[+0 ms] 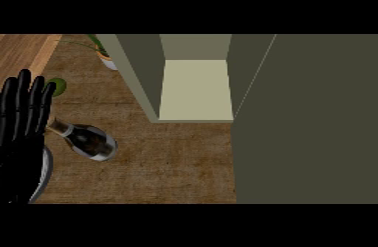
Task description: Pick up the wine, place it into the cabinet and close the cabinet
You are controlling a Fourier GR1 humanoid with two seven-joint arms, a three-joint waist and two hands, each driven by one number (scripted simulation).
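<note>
Your wine point(90, 141) stands on the desk point(170, 161), just right of the left hand point(22, 126), which is wide, fingers straight, holding nothing. The cabinet point(193, 91) is open beyond it, its door point(310, 121) swung out at right. Nothing is done yet: grasp, placing and closing all remain. The right hand is out of view.

No readable text, labels or numbers anywhere
</note>
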